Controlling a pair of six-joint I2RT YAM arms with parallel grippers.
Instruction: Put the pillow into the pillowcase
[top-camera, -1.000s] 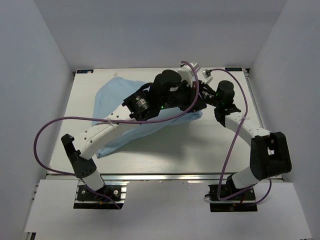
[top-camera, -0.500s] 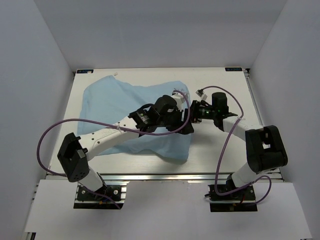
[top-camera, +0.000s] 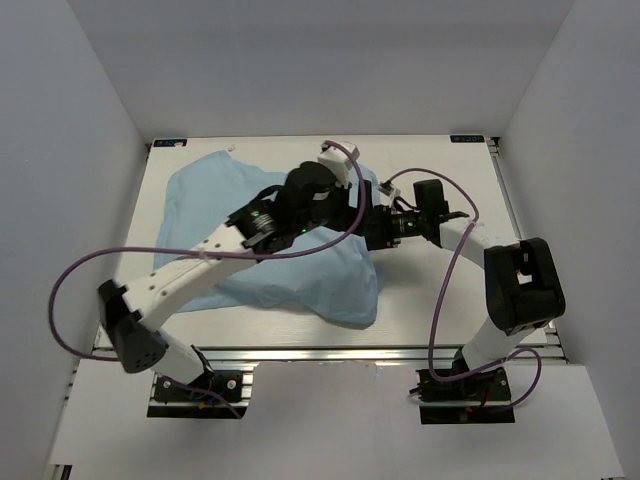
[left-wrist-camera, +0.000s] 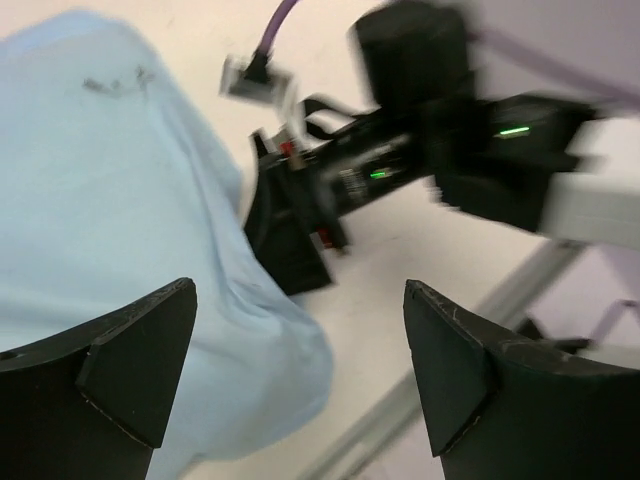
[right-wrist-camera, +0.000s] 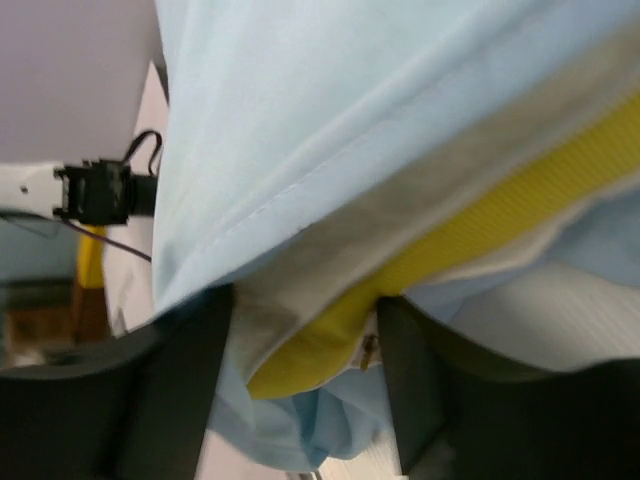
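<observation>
The light blue pillowcase (top-camera: 310, 280) lies spread and bulging over the left and middle of the table, and it hides the pillow in the top view. My left gripper (top-camera: 345, 205) hovers above its right edge with the jaws wide open and nothing between them (left-wrist-camera: 297, 300). My right gripper (top-camera: 378, 228) sits at the pillowcase's right edge. In its wrist view the pillow's yellow rim (right-wrist-camera: 480, 215) and cream face poke out of the pillowcase (right-wrist-camera: 350, 100), and the pillow's corner lies between the spread fingers of the right gripper (right-wrist-camera: 305, 385).
The white table (top-camera: 440, 290) has an aluminium rail (top-camera: 320, 352) along its near edge and pale walls on three sides. Purple cables loop from both arms. The right gripper's black body (left-wrist-camera: 300, 215) shows close ahead in the left wrist view.
The pillowcase, lifted and bunched a second ago, has dropped and spread over the table. My left gripper has let go and opened wide. My right gripper's jaws have widened.
</observation>
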